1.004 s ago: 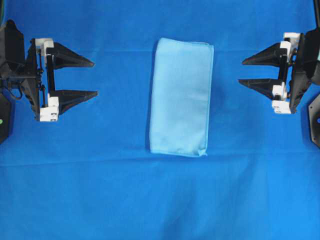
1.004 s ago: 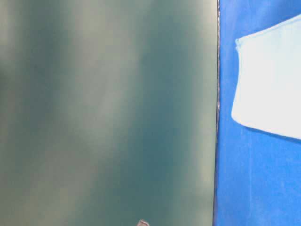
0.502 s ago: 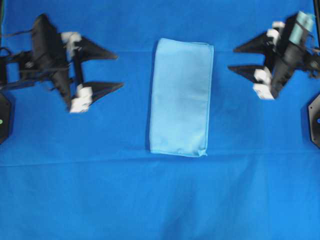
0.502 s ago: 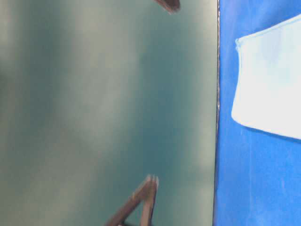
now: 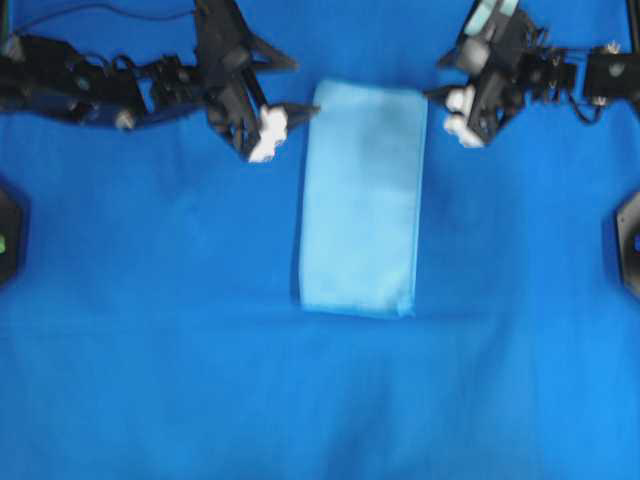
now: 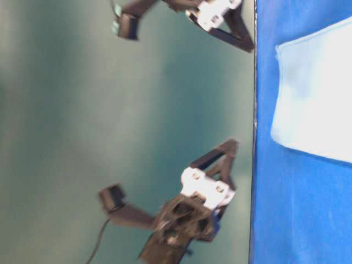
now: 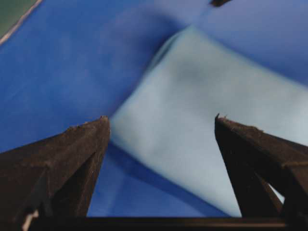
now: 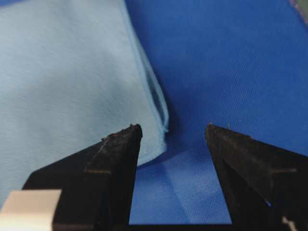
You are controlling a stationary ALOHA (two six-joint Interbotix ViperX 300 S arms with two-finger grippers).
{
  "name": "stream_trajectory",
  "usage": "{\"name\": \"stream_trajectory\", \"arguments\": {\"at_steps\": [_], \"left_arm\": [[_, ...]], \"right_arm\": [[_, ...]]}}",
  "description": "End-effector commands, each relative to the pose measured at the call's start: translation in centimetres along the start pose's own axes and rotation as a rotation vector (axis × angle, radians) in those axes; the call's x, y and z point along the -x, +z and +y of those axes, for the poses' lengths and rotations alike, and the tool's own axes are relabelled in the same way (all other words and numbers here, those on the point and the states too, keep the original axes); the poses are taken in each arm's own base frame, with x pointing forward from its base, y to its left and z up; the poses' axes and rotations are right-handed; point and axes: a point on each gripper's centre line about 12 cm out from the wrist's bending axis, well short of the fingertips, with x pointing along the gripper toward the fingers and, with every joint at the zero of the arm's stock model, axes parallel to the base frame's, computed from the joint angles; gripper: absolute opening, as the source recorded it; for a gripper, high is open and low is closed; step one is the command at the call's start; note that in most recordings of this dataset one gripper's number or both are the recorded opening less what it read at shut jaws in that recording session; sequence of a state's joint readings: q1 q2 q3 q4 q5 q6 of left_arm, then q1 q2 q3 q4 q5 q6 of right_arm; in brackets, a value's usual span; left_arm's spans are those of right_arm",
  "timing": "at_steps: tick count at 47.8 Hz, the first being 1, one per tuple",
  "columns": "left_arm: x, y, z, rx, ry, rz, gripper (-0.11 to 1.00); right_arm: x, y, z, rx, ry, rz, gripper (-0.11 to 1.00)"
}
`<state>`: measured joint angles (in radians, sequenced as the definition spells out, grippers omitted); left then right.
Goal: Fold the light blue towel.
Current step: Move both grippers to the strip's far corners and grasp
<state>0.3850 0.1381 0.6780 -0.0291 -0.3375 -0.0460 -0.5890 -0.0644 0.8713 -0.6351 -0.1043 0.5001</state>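
Observation:
The light blue towel [image 5: 360, 200] lies flat as a tall folded rectangle in the middle of the table; it also shows in the table-level view [image 6: 319, 93]. My left gripper [image 5: 305, 88] is open at the towel's far left corner. In the left wrist view that gripper [image 7: 161, 118] hangs just short of the towel [image 7: 207, 106], with the corner near one fingertip. My right gripper [image 5: 435, 78] is open at the far right corner. The right wrist view has its jaws [image 8: 173, 126] straddling the hemmed corner of the towel [image 8: 67, 86]. Neither gripper holds anything.
A darker royal-blue cloth [image 5: 150, 380] covers the whole table. Black fixtures sit at the left edge [image 5: 8, 235] and right edge [image 5: 630, 245]. The table edge [image 6: 254, 137] runs vertically in the table-level view, with a grey-green backdrop behind both arms.
Both arms have swung in from the table's sides toward the towel's far corners. Both grippers stayed open. The towel has not moved.

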Motion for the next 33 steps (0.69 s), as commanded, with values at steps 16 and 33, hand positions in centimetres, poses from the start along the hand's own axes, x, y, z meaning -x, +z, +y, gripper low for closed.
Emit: {"name": "stream_trajectory", "arguments": {"at_steps": [16,33], "left_arm": [[-5.7,-2.8,2.5,0.023,0.05,0.063,0.84],[-6.3,-4.6,2.3,-0.013,0.045,0.114,0.38]], "right_arm": [[-4.6,-1.2,-0.6,-0.019,0.017,0.068,0.6],[-4.7,-1.7,-0.7,-0.027,0.017,0.079,0.38]]}}
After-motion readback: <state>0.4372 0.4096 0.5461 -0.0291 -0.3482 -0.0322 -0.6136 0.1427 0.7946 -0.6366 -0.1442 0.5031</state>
